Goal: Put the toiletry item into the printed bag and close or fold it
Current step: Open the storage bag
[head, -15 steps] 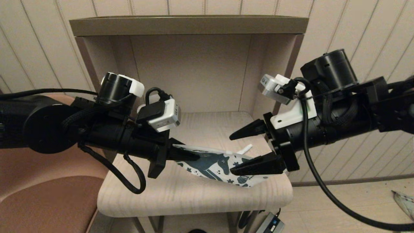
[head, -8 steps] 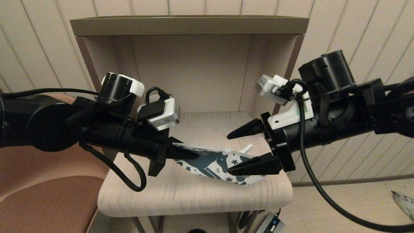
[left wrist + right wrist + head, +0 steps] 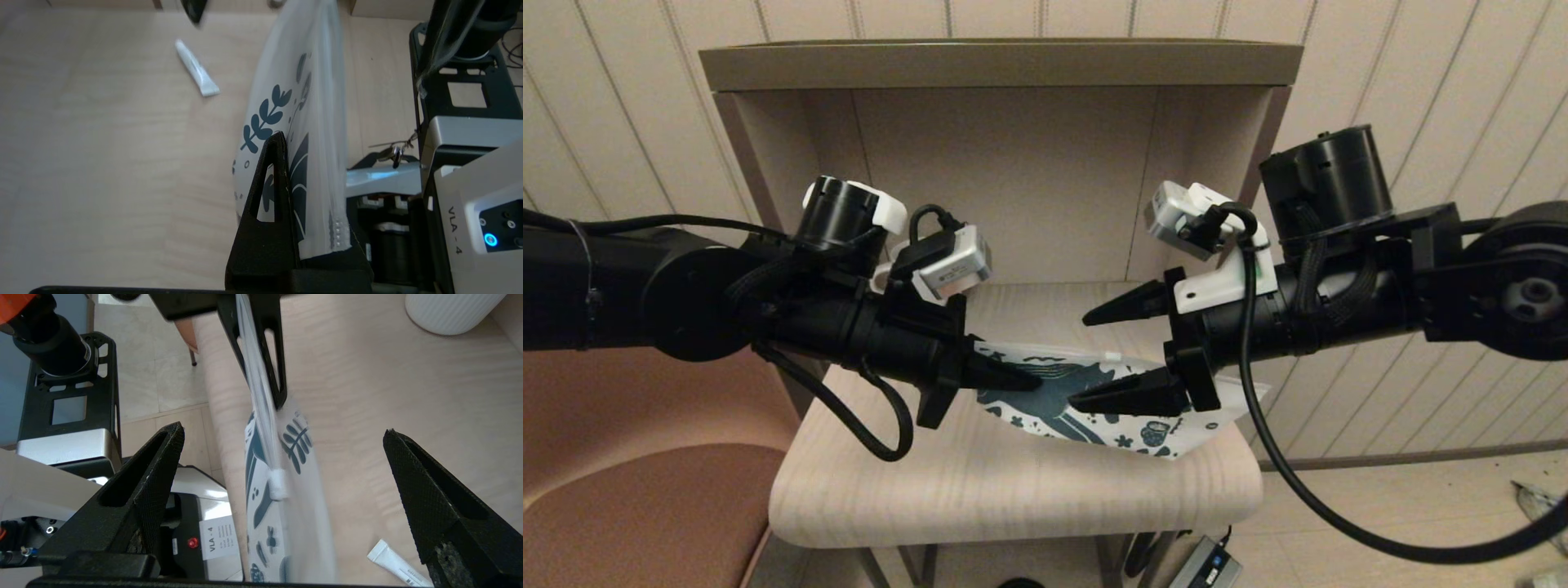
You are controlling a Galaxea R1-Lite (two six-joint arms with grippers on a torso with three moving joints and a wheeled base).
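The printed bag (image 3: 1086, 408) hangs edge-up above the wooden shelf, lifted at its left end, its right end low near the shelf. My left gripper (image 3: 1023, 379) is shut on that left end; in the left wrist view one black finger (image 3: 269, 183) presses against the bag (image 3: 302, 102). My right gripper (image 3: 1078, 359) is open, its jaws straddling the bag's middle without touching it. The bag (image 3: 265, 506) and its white slider (image 3: 278, 484) sit between the spread fingers of the right gripper (image 3: 284, 433). The toiletry item (image 3: 196, 68) lies loose on the shelf behind the bag, also visible as the white tube (image 3: 398, 565). The head view hides it.
The shelf board (image 3: 980, 490) sits in an open cabinet with side and back walls (image 3: 1013, 180). A white ribbed mug (image 3: 449, 310) stands at the back of the shelf. A brown seat (image 3: 629, 506) lies to the left, and the robot's base (image 3: 69, 396) is below the front edge.
The left arm has shifted right with the bag's held end. The right gripper, still open, has moved left and now straddles the bag. The tube has dropped out of the head view.
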